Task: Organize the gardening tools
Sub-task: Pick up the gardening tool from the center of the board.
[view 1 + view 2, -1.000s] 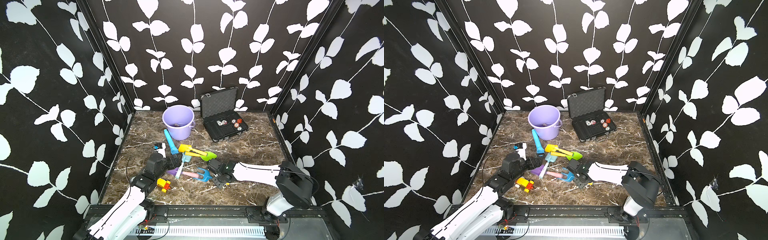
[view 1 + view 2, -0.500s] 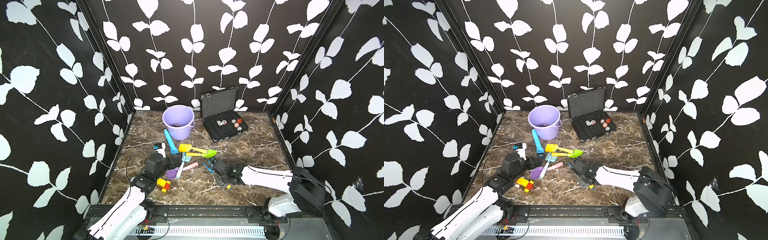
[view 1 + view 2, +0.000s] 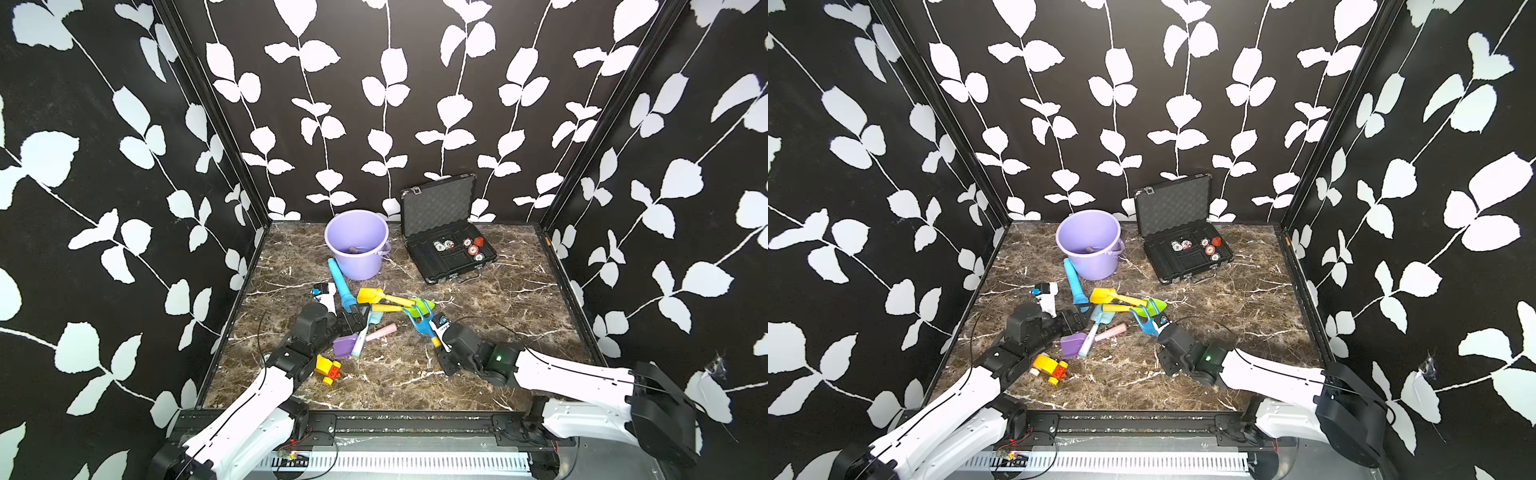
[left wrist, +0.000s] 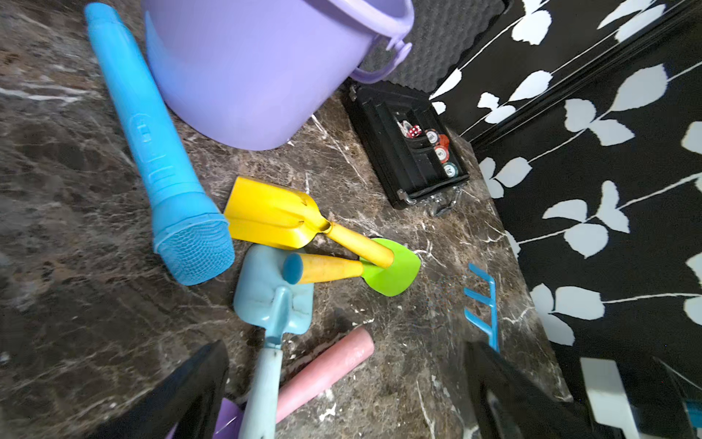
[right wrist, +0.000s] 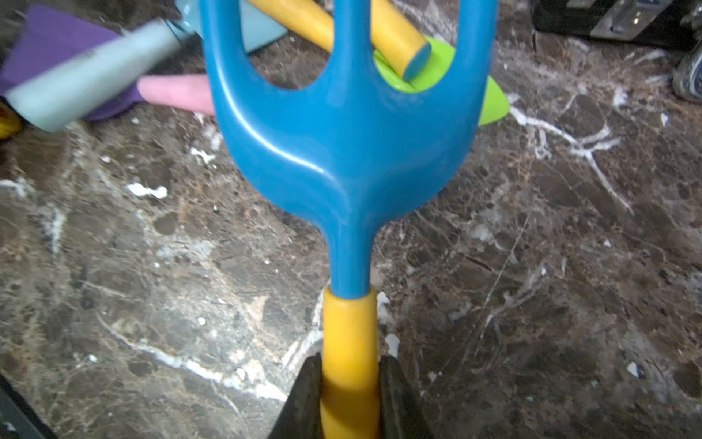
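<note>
Wrist views reveal right end effector (image 5: 351, 366) gripping fork (image 5: 342, 152), left end effector (image 4: 345, 353) spread.

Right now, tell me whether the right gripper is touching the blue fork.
Touching. The right wrist view shows the right gripper closed on the yellow handle of the blue fork, a finger pressed against each side.
</note>
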You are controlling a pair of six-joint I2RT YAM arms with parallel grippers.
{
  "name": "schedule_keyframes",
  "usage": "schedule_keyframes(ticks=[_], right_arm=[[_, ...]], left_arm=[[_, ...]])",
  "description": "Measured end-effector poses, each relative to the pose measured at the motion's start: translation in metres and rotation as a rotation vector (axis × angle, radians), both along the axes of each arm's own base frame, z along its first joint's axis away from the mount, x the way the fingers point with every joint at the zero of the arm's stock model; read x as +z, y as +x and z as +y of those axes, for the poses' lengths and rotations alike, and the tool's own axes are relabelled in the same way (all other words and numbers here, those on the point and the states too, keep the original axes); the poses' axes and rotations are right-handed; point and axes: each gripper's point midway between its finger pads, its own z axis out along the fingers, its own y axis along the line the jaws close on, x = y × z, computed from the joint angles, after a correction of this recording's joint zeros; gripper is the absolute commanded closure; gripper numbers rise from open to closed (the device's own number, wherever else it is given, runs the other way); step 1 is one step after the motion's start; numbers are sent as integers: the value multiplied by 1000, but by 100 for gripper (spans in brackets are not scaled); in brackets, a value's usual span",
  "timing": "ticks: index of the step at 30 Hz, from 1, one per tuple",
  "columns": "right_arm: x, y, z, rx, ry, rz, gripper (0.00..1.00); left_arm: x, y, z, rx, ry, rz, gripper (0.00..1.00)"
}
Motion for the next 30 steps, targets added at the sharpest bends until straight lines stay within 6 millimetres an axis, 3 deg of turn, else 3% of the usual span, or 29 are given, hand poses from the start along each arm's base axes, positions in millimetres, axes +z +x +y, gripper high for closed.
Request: schedule_keyframes(ticks=[9, 18, 22, 30], right_arm=[[28, 11, 35, 49, 188, -99, 100], [30, 16, 53, 80, 225, -113, 100], [34, 15, 59, 95, 245, -119, 100], [37, 15, 64, 107, 265, -131, 100]], left_arm=[[0, -11, -54, -206, -70, 7, 5], [23, -14, -100, -341, -76, -56, 18], [20, -11, -108, -356, -68, -53, 31], [18, -8, -118, -387, -66, -52, 73]])
